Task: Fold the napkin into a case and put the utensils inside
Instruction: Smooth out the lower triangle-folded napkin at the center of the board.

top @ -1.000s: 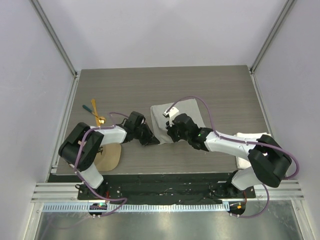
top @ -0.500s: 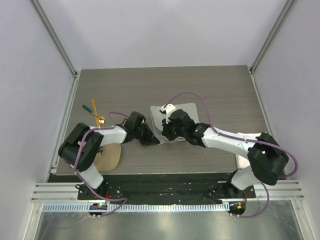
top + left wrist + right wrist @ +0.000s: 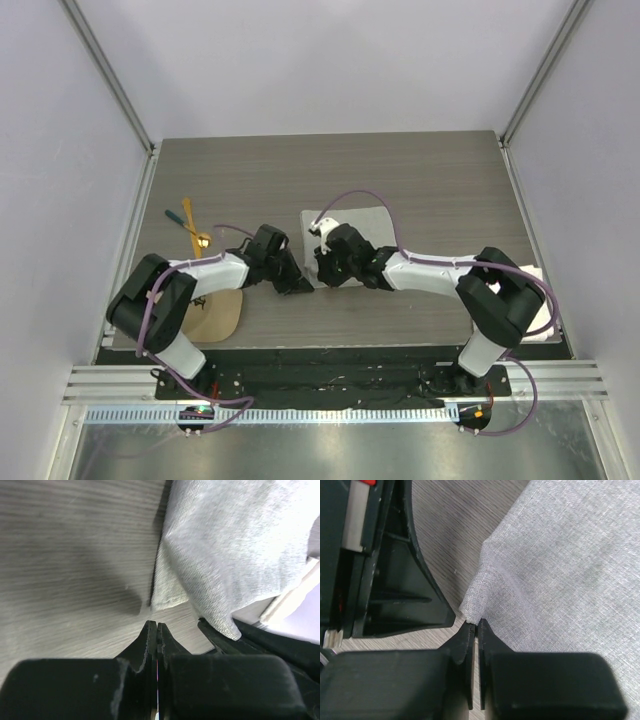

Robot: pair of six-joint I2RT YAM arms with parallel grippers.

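- The thin light grey cloth napkin (image 3: 365, 222) is lying at mid-table on the grey wood-grain tabletop (image 3: 420, 170), with the right arm reaching across its near half.
- The right gripper (image 3: 474, 626) is sitting at the napkin's near-left corner. Its fingers are closed to a thin slit and are pinching the very tip of that corner, which is rising off the table toward them.
- The left gripper (image 3: 157, 626) is resting just beside the same corner with its fingers pressed fully together on nothing. The cloth edge is lying just beyond its tips.
- Versus one second ago: the right gripper is sitting further left and nearer the left gripper, and the right elbow is drawn inward. The left gripper is holding about the same spot.
- The napkin is looking plain and finely woven. It is mostly flat, with one soft ridge running up from the pinched corner.
- The slender utensils (image 3: 190, 225) are lying close together, near the table's left edge.
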